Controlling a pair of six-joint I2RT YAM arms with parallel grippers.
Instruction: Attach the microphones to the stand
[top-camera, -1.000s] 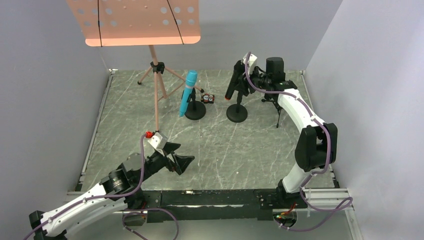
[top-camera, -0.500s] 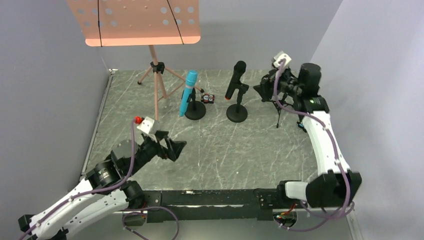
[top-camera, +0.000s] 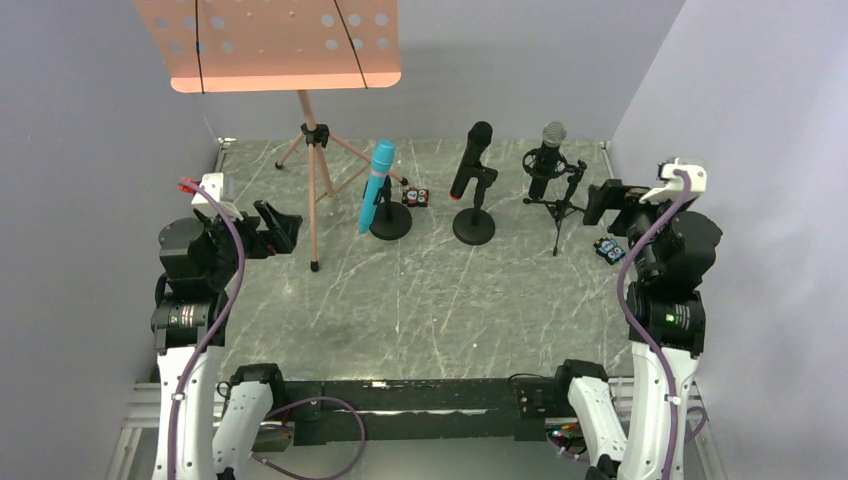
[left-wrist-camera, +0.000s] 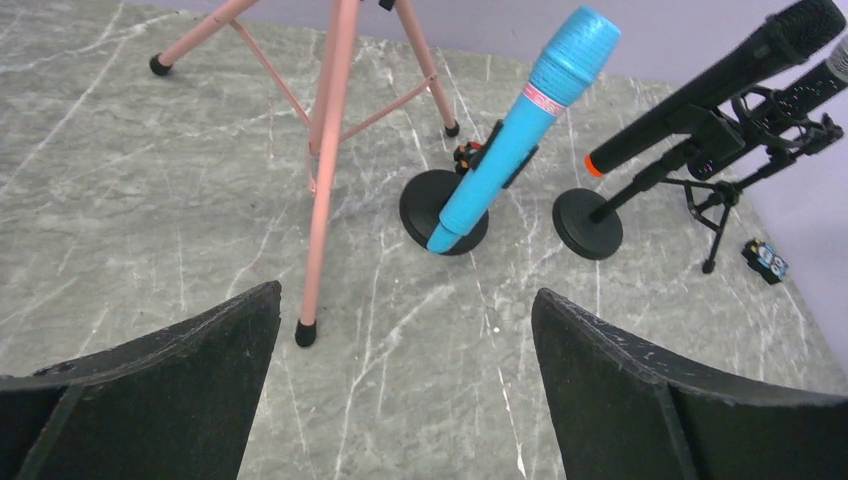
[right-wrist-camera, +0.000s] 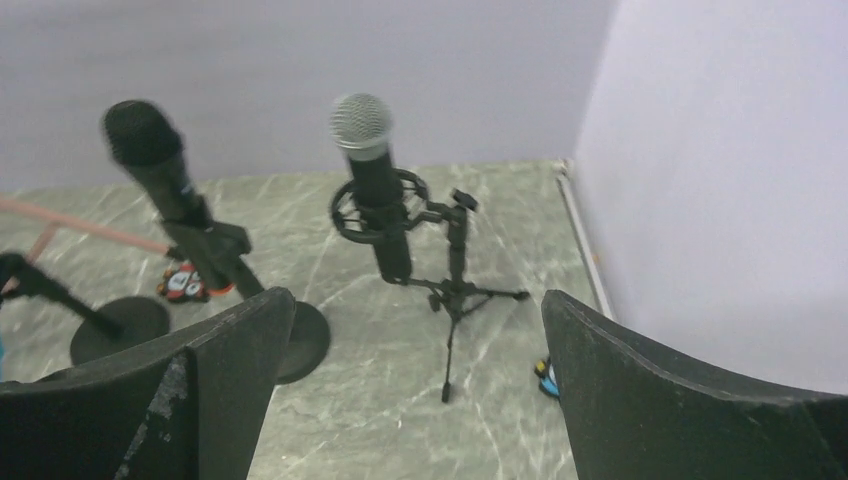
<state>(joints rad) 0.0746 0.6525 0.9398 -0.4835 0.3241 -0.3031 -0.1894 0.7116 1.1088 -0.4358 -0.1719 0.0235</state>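
Three microphones sit in desk stands at the back of the table. The bright blue mic (top-camera: 376, 185) leans in a round-base stand (top-camera: 390, 224). The black mic with orange end (top-camera: 470, 160) sits in a second round-base stand (top-camera: 473, 227). The black mic with silver mesh head (top-camera: 548, 152) sits upright in a small tripod stand (top-camera: 560, 208). My left gripper (top-camera: 275, 225) is open and empty at the left. My right gripper (top-camera: 606, 200) is open and empty at the right. The left wrist view shows the blue mic (left-wrist-camera: 525, 125) and orange-ended mic (left-wrist-camera: 700, 90) beyond its gripper (left-wrist-camera: 405, 295). The right wrist view shows the mesh mic (right-wrist-camera: 375, 180) beyond its gripper (right-wrist-camera: 417, 297).
A pink music stand (top-camera: 270, 45) on a tripod (top-camera: 315, 170) stands at the back left, one leg (left-wrist-camera: 322, 180) close to my left gripper. A small red-and-black item (top-camera: 416, 197) lies between the round bases. A small blue item (top-camera: 606, 250) lies by the right wall.
Both arms have pulled back to the table's sides and risen. The right gripper left the tripod stand, uncovering the mesh-head mic in it. The left gripper moved left toward the music stand.
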